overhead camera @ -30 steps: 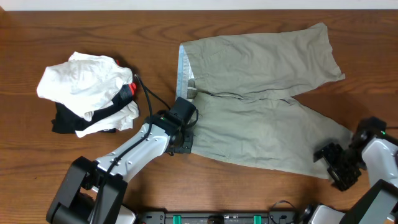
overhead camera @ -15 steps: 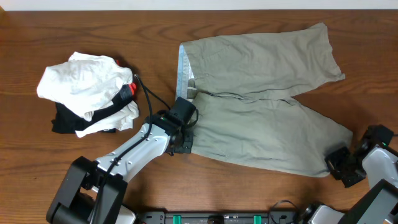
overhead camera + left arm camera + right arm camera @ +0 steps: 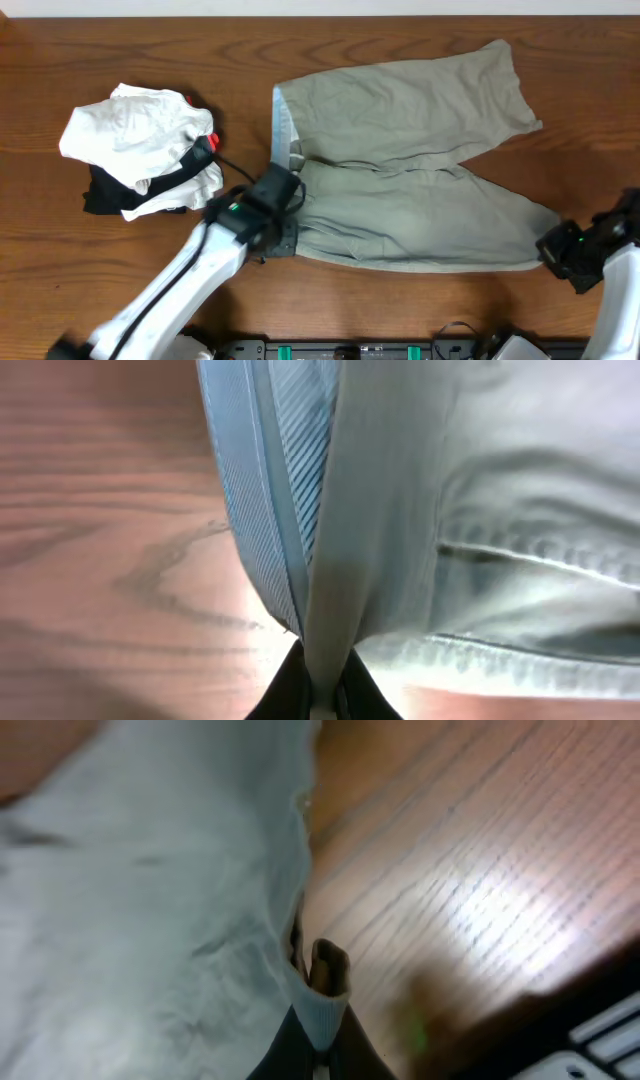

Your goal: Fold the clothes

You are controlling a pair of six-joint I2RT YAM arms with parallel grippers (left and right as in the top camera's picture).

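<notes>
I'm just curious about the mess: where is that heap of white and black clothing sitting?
In the overhead view, the heap sits on the table's left side, just left of the khaki shorts and beside the left arm.

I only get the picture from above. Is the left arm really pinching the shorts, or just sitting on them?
Observer: Pinching. Its wrist view shows the left fingers shut on the shorts at the waistband.
Operator: What color is the inside there?
Observer: Pale blue with fine stripes, seen up close.
Operator: And the right arm?
Observer: The right fingers are shut on the hem of one leg, over bare table.
</notes>
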